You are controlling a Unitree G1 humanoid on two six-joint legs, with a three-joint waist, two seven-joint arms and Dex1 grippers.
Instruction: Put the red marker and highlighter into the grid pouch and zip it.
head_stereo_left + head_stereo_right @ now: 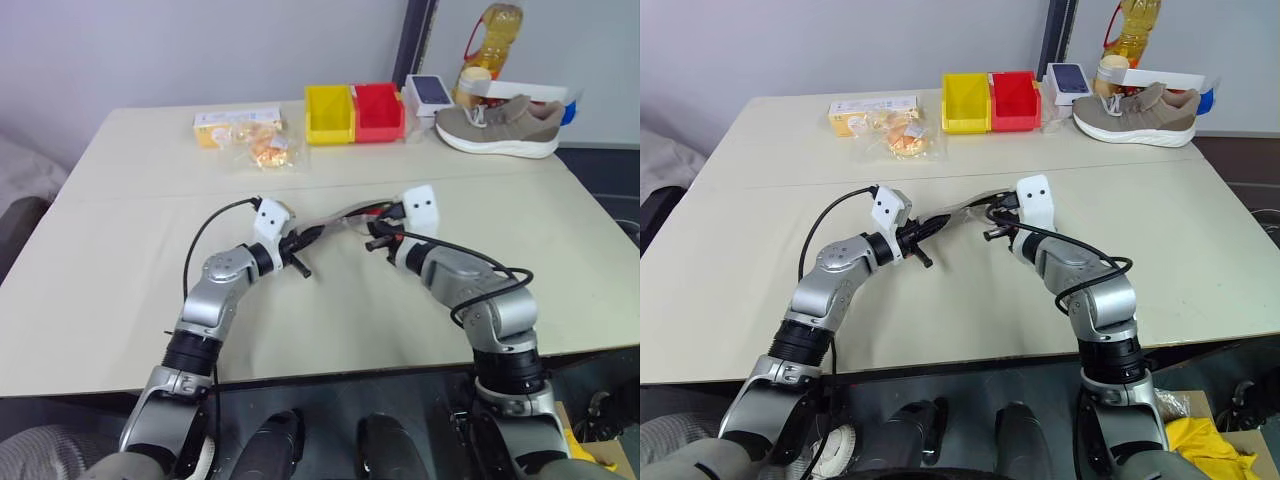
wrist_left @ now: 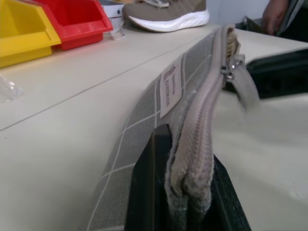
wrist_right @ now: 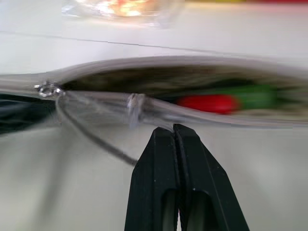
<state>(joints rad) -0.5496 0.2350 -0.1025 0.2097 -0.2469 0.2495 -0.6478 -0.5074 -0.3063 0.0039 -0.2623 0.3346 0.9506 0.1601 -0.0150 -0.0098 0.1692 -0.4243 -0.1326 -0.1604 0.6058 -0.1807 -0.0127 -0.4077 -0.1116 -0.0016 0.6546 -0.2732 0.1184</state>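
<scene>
Mid-frame in the head views, the grid pouch [image 1: 335, 222] hung above the table [image 1: 120, 260] between the two arms, a flat grey fabric case crossed by thin white lines, with a small white label [image 2: 169, 89] stitched on its side. The left gripper [image 2: 185, 192] was clamped tight on one end of it, its black fingers pinching the fabric just under the coarse zipper teeth. The right wrist view looked into the pouch's open mouth: one red marker [image 3: 208, 103] lay inside, and right beside it one green highlighter [image 3: 255, 95], both glossy and rounded against the dull cloth. The right gripper [image 3: 175, 132] had its two fingers pressed together with nothing seen between them, just below the zipper's clear pull [image 3: 134, 108] and thin loop cord [image 3: 91, 137]; whether they touched the cord could not be told. Along the top of the head views sat two open plastic bins touching side by side, one yellow bin [image 1: 329, 113] and one red bin [image 1: 379, 110], their contents not visible from this angle. To the left of them lay a crinkled clear snack bag [image 1: 262, 146] and a flat yellow packet [image 1: 235, 121]. At upper right stood one tan knit sneaker [image 1: 500, 127] with a white sole, one oil bottle [image 1: 488, 45] behind it, and a small white box [image 1: 428, 92].
</scene>
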